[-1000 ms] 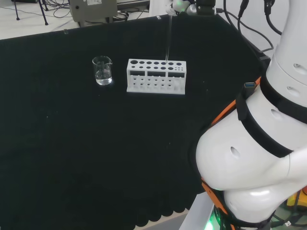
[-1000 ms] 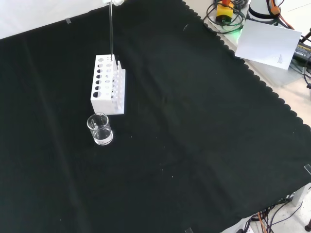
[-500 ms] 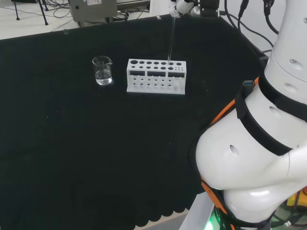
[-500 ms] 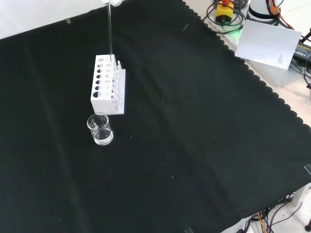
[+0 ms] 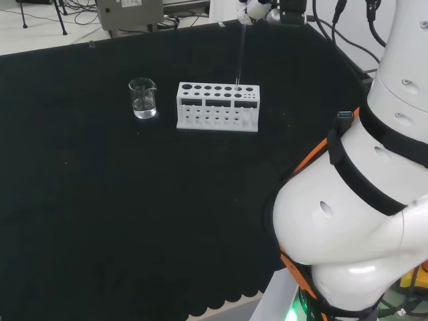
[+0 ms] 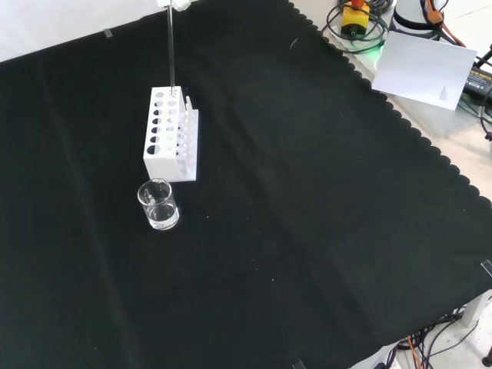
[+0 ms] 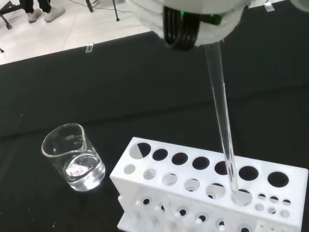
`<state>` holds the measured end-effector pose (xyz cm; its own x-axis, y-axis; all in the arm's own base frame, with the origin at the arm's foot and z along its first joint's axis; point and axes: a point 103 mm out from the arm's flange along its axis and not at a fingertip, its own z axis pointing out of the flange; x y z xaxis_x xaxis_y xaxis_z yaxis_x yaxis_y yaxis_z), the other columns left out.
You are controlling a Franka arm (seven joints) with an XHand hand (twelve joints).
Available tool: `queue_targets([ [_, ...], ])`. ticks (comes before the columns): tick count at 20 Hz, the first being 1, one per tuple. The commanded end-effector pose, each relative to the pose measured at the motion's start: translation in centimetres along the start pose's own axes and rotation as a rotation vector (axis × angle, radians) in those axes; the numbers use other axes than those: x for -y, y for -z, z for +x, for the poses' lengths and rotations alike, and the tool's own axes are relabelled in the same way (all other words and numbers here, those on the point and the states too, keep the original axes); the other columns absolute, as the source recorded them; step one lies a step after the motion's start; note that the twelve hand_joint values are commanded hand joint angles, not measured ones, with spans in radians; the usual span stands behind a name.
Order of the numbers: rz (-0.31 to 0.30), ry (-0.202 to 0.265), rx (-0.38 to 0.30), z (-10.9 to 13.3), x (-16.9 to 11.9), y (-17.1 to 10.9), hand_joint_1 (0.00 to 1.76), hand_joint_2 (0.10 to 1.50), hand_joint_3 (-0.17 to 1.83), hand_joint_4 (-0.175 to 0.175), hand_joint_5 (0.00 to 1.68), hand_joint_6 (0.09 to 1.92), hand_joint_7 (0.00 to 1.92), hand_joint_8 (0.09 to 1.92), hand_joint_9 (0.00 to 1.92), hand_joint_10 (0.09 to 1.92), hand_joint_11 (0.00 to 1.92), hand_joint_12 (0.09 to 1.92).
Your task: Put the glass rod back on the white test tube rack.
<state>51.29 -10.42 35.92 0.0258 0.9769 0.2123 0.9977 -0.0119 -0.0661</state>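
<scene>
Black cloth covers the tabletop (image 6: 323, 215), and most of it lies bare; the working things sit together toward ten o'clock in the front view. A white rack (image 6: 171, 134) stands there with a small glass beaker (image 6: 158, 204) just beside it at six o'clock, a little clear liquid in its bottom.

From where I stand the hand (image 5: 253, 9) hangs high above the rack, at the very twelve o'clock edge of the head view. It has the rod (image 6: 171, 50) at its upper end, but I cannot tell how the fingers sit round it, since the white housing hides them in the wrist view.

The rod hangs close to upright, leaning slightly. In the wrist view its lower tip (image 7: 235, 189) is right at the mouth of one of the mid-sized holes in the rack's top plate, in the second row and near the end farthest from the beaker. Whether the tip has already passed below the plate or just rests at the rim I cannot make out.

So the job looks to be at the insertion step: rod carried over, lined up, and about to go in. The next move, I'd judge, calls for a straight descent with the rod kept plumb so it doesn't scrape the hole's edge or tip the rack, then letting go once the rod stands in the rack.
</scene>
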Motion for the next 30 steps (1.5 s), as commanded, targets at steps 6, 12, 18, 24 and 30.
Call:
queue_targets([
  [6,0.017,-0.003,-0.015,-0.4,-0.5,-0.7,1.32,0.75,0.52,-0.175,1.26,0.32,1.25,0.95,1.86,0.37,1.69,0.61],
  [12,0.02,0.001,-0.009,-0.6,-0.8,-1.6,1.32,0.75,0.52,-0.175,1.26,0.32,1.25,0.96,1.86,0.37,1.69,0.61],
  [18,0.031,-0.001,-0.019,-0.8,-1.0,-1.9,1.32,0.75,0.52,-0.175,1.27,0.32,1.25,0.96,1.86,0.37,1.69,0.61],
  [24,0.039,-0.005,-0.01,-1.1,-1.4,-2.8,1.32,0.75,0.52,-0.175,1.27,0.32,1.25,0.96,1.86,0.37,1.69,0.61],
  [30,0.07,-0.015,-0.015,-2.2,-2.1,-4.3,1.32,0.75,0.52,-0.175,1.27,0.32,1.25,0.96,1.86,0.37,1.69,0.61],
])
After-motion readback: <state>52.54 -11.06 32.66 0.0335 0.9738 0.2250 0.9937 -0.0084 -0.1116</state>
